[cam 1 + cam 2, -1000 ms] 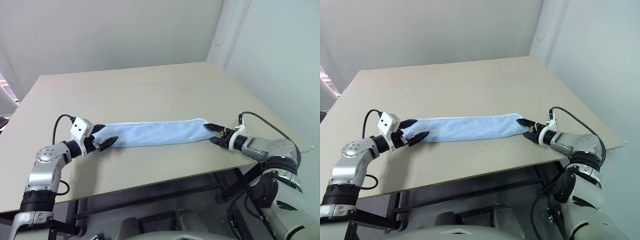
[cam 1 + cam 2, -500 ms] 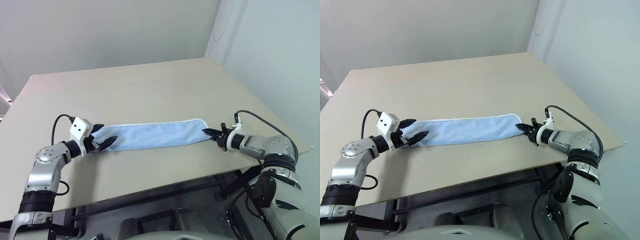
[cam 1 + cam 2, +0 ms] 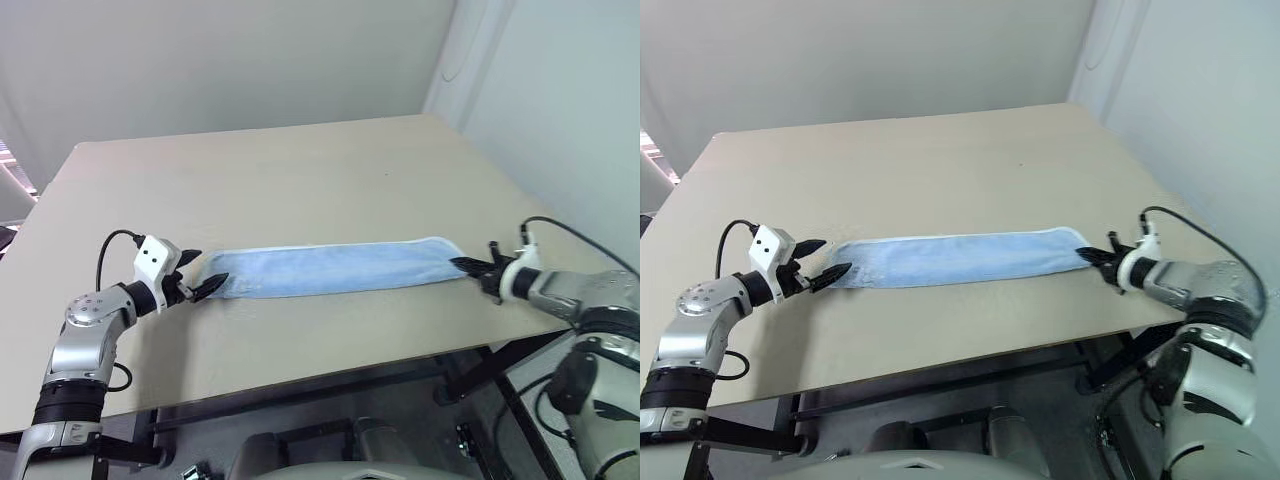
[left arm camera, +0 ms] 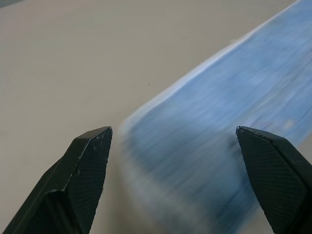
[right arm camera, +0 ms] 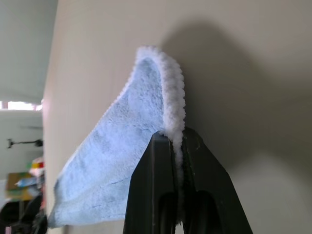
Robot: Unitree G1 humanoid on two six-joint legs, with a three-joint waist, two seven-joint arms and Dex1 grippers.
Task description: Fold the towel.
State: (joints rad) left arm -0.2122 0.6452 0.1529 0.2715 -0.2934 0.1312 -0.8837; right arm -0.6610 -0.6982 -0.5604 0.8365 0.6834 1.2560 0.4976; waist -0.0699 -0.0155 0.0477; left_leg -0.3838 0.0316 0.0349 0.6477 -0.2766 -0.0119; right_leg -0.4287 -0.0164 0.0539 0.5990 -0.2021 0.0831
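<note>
A light-blue towel [image 3: 335, 269] lies stretched in a long, narrow band across the beige bench [image 3: 300, 180], running parallel to the near edge and reaching toward the right edge. The right gripper [image 3: 472, 266] has its fingers clenched on the towel's white-trimmed right end, a fold of the trim pinched between them in the right wrist view. At the towel's other end, the left gripper [image 3: 203, 283] hovers with its fingers [image 4: 85, 165] spread wide, grasping nothing.
</note>
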